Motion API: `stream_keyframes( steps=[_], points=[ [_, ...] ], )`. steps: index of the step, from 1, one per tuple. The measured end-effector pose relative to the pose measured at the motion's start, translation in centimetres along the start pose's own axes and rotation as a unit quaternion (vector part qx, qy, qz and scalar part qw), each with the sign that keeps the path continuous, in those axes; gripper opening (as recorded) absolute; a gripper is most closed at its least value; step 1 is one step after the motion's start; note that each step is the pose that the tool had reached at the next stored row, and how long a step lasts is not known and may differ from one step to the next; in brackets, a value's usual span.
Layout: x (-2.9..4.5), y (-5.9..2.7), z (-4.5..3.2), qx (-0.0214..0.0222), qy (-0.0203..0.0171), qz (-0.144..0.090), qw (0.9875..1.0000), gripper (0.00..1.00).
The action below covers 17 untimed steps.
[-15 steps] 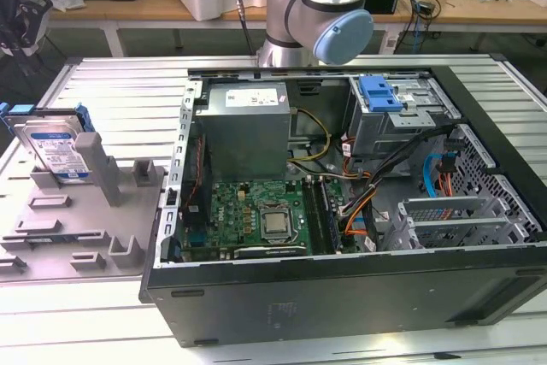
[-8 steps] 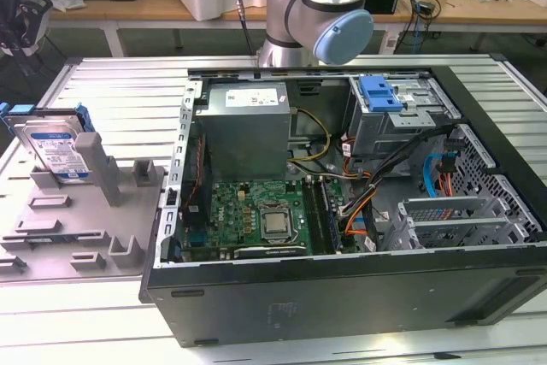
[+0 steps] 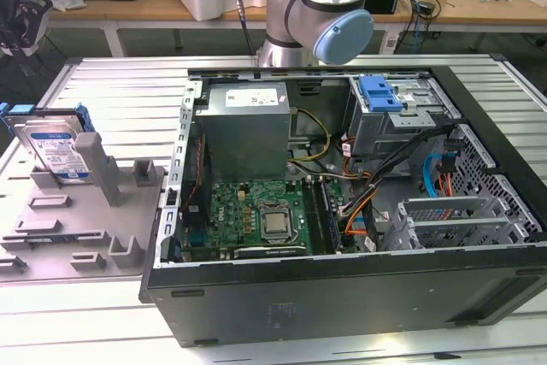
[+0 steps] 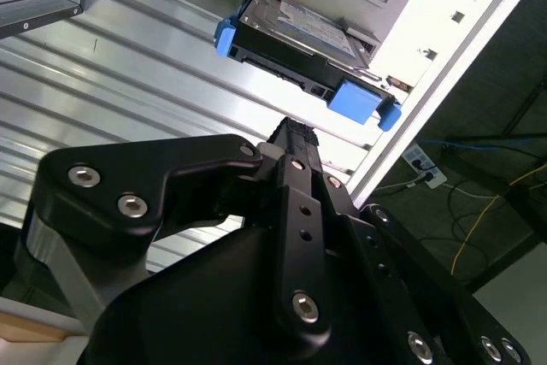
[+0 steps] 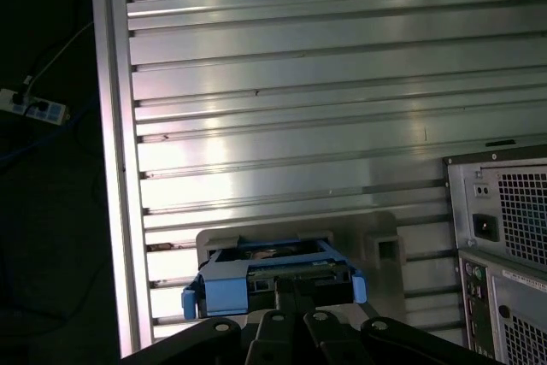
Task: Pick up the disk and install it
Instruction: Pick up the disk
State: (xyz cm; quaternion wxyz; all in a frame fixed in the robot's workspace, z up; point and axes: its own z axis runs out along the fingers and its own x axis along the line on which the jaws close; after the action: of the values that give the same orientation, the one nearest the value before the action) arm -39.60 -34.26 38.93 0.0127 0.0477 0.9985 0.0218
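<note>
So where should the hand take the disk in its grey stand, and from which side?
Probably from above, across the two flat faces near the upper edge: the disk stands on edge, slightly tilted, its lower edge seated in the grey stand, its top free.

We see a ribbed metal tabletop [image 5: 325, 100] with the blue-framed disk [image 5: 273, 273] standing in a grey holder [image 5: 380, 241]. The black tool [image 5: 287, 291] is close to the disk. The vented back of a computer case [image 5: 504, 237] stands nearby.
</note>
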Motion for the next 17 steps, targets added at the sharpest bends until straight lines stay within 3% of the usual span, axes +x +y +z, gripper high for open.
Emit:
stream_keyframes(
  steps=[17],
  points=[
    [0.01, -0.04, 0.00, 0.0000, 0.0001, 0.000, 1.0000, 0.11]
  ],
)
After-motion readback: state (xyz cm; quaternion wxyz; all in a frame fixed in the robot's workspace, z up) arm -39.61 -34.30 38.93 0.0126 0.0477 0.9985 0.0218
